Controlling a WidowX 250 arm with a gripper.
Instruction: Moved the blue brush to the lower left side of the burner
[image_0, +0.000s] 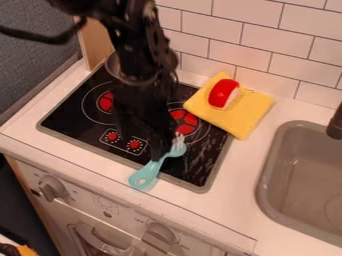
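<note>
in the camera view the blue brush (157, 167) lies at the front of the black stove top (110, 148), right at the lower end of the gripper (159, 151). its long axis runs slantwise: head up and right, toward the right-hand burner (183, 121), handle down and left, across the stove's front rim onto the white counter (85, 165). whether the gripper is wide, narrow or holding the brush, i cannot tell (the dark parts merge over the dark glass). the one arm (137, 60) comes down from the top. a shift left would probably run along the front rim, past the printed dials (124, 142), with the counter's front edge the limit; the yellow cloth (247, 112) and sink (267, 175) lie the other way.
</note>
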